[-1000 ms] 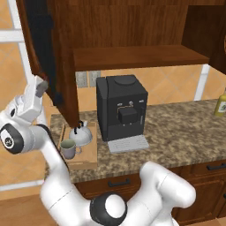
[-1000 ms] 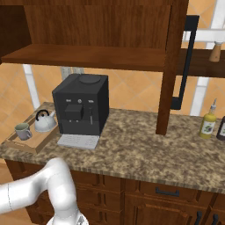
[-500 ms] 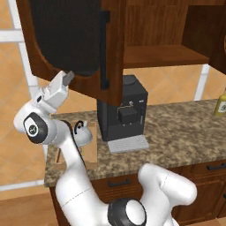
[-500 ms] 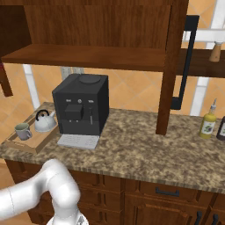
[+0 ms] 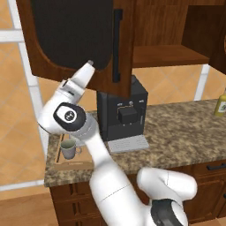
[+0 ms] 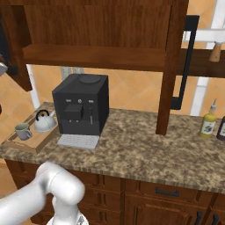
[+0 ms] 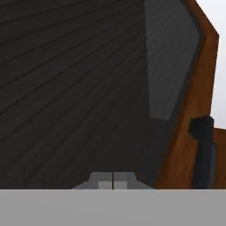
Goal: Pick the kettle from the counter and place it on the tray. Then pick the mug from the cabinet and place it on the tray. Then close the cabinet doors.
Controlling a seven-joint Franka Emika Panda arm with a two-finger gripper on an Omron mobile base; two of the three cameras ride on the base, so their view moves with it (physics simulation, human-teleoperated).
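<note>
left cabinet door [image 5: 75,42] further toward closed

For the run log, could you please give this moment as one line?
stage: closing doors | gripper: shut, on left dark-brown mesh-panelled cabinet door | silver domed kettle, grey-green mug: on light wooden tray

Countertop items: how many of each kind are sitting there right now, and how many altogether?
Coffee machine: 1
Tray: 1
Kettle, on the tray: 1
Mug, on the tray: 1
Bottles, one yellowish, one dark at the picture's edge: 2
Total: 6
</note>
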